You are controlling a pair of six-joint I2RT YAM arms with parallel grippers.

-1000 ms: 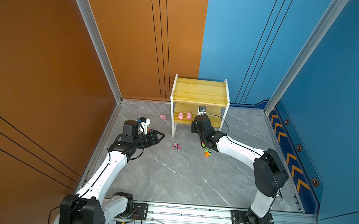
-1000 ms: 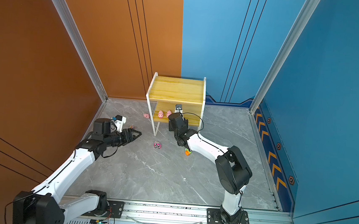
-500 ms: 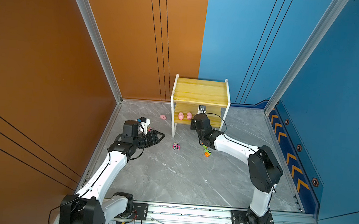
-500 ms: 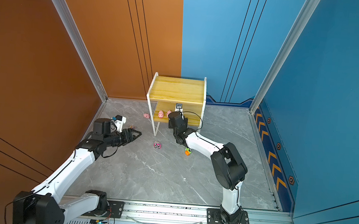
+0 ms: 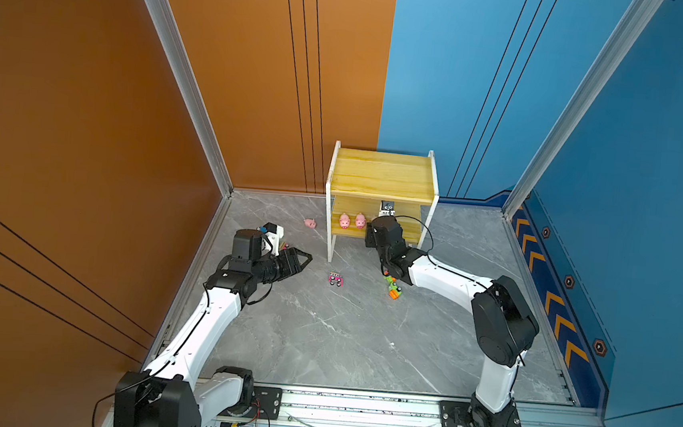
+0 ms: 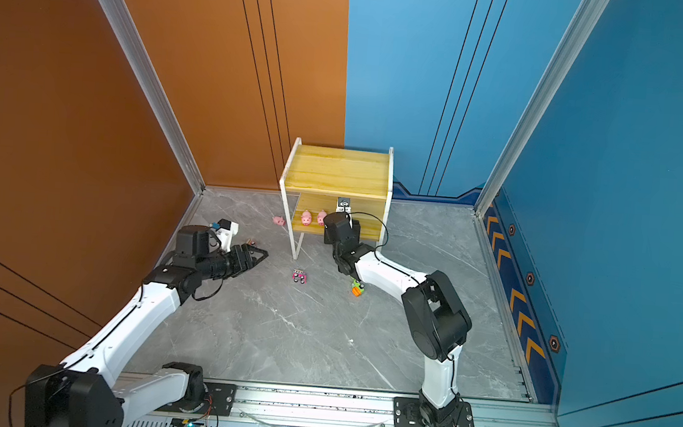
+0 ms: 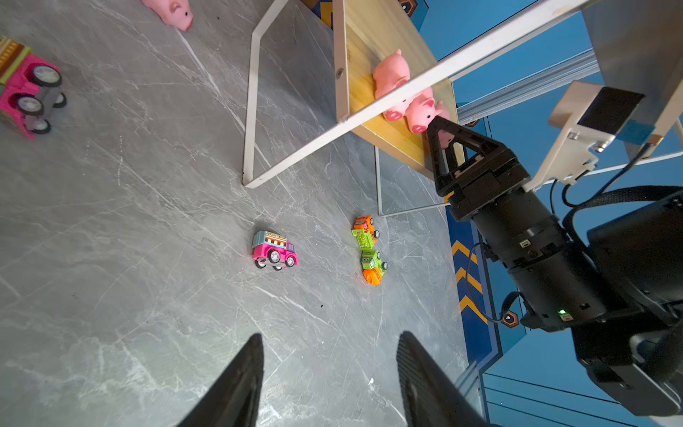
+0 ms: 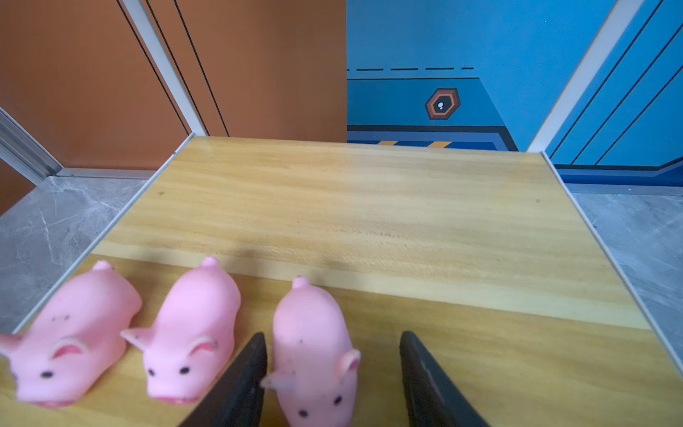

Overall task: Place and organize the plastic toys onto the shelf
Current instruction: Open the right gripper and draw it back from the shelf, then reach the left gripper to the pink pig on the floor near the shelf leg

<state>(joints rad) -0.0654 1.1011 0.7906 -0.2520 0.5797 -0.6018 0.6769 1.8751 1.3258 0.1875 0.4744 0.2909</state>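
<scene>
Closest to me, the left jaws hang well above the grey surface (image 5: 321, 338) at the lower left of both top views. They are parted, with nothing between them. I judge that arm is parked aside so the two arms do not cross at the shelf.

Ahead of it the cars wait on the surface. A pink car (image 7: 274, 250) sits alone mid-frame in the left wrist view. An orange-and-green car (image 7: 365, 233) and a green-and-orange car (image 7: 374, 266) lie just beside each other to its right. A second pink car (image 7: 27, 92) is at the left edge. Further back, a stray pig (image 5: 310, 223) lies on the surface just left of the shelf's white leg.

The shelf (image 5: 382, 172) stands against the back wall at centre frame, its top board bare. My right arm reaches under that board. The right jaws stand apart around the third pig (image 8: 314, 351), which rests on its own feet on the lower board, at lower centre of the right wrist view. One side is close by its ear and the other well clear, so I read the pig as let go. It lines up beside the first pig (image 8: 70, 340) and second pig (image 8: 192, 332), snouts toward the front edge. That keeps the pigs in one tidy row and leaves board space for the cars.
</scene>
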